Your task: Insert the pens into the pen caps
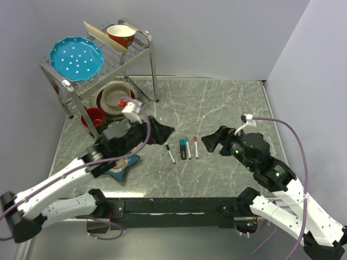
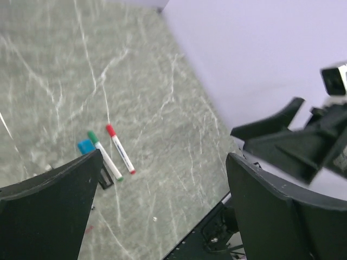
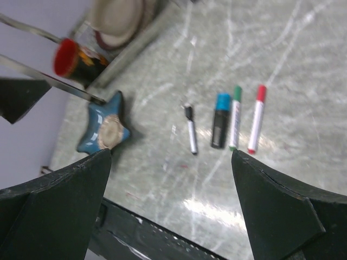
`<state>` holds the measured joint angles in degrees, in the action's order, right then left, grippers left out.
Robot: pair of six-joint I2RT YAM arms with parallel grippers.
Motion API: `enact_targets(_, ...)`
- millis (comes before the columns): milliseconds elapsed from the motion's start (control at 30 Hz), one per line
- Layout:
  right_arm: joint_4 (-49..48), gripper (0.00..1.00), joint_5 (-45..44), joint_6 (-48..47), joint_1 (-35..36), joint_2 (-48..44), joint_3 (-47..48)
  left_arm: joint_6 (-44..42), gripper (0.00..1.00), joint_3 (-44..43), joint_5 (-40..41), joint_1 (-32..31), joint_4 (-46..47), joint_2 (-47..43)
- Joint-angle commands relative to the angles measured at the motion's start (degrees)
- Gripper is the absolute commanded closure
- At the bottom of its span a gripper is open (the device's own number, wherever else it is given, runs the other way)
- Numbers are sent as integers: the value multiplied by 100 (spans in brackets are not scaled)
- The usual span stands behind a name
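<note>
Top view: bright, even overhead light, sharp except for the motion-blurred left arm, with soft shadows on the table (image 1: 217, 103). Right wrist view: softer, with the rack (image 3: 49, 78) and red cup (image 3: 68, 54) at upper left smeared by blur, and a pale glare patch on the table near the lower edge. Left wrist view: pens (image 2: 120, 149) fairly crisp, wall (image 2: 260, 49) washed out, dark fingers (image 2: 49, 206) almost without detail.
</note>
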<state>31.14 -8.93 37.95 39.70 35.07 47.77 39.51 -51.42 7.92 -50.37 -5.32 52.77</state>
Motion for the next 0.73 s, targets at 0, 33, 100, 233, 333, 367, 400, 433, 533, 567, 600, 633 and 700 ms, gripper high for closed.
enact_targets(0, -679, 0, 102, -95, -15, -185, 22, -777, 1, 448, -247, -26, 426, -906)
enact_targets(33, -714, 0, 102, -78, -24, -202, 31, -804, 1, 588, -221, -17, 488, -1022)
enact_targets(100, -802, 0, 102, -60, -24, -264, 66, -874, 1, 685, -107, -25, 497, -1278)
enact_targets(233, -986, 0, 5, -78, -15, -465, 136, -936, 1, 747, -124, -26, 453, -1445)
enact_targets(333, -1074, 0, -100, -95, -24, -545, 154, -927, 1, 747, -238, -26, 435, -1507)
enact_targets(367, -1074, 0, -144, -113, -7, -580, 154, -936, 1, 747, -256, -26, 436, -1524)
enact_targets(400, -1066, 0, -153, -122, -15, -589, 180, -936, 1, 756, -274, -17, 436, -1542)
enact_targets(433, -1057, 0, -153, -113, -24, -580, 189, -936, 0, 774, -309, -25, 453, -1542)
enact_targets(533, -1031, 0, -153, -122, -15, -545, 215, -927, 1, 800, -318, -26, 488, -1586)
enact_targets(567, -1031, 0, -136, -113, -15, -536, 224, -910, 1, 791, -326, -26, 488, -1577)
enact_targets(600, -1031, 0, -109, -122, -15, -528, 215, -910, 0, 791, -335, -26, 488, -1586)
enact_targets(633, -1031, 0, -109, -113, -33, -527, 215, -901, 1, 791, -335, -26, 488, -1586)
enact_targets(700, -1057, 0, -118, -104, -24, -554, 172, -910, 1, 765, -362, -25, 488, -1595)
